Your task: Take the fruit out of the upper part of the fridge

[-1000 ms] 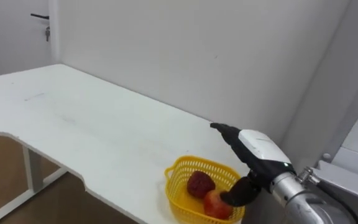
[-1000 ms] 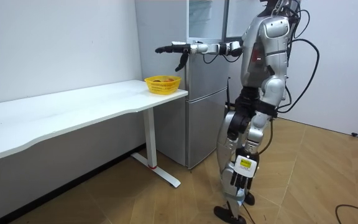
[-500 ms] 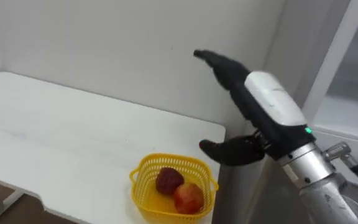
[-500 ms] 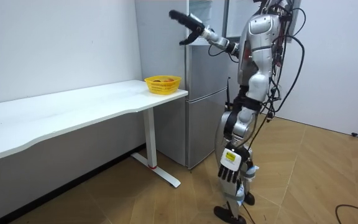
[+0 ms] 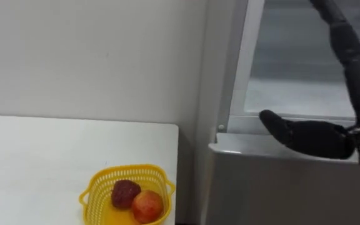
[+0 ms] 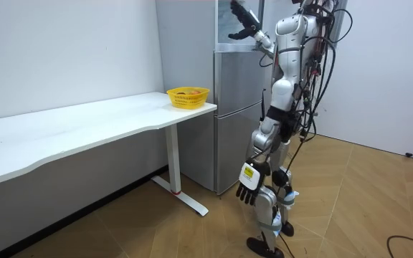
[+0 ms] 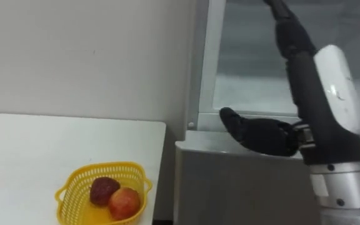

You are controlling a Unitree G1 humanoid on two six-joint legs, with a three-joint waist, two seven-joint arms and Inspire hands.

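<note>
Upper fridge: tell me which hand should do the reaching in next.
Right. The right hand is up at the upper fridge, open, with its fingers pointing toward it. The left hand hangs low at the robot's side, far below that compartment.

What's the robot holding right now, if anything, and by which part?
Nothing. Its right hand is open, raised before the fridge; its left hand hangs empty at its side. The fruit lies in the basket.
</note>
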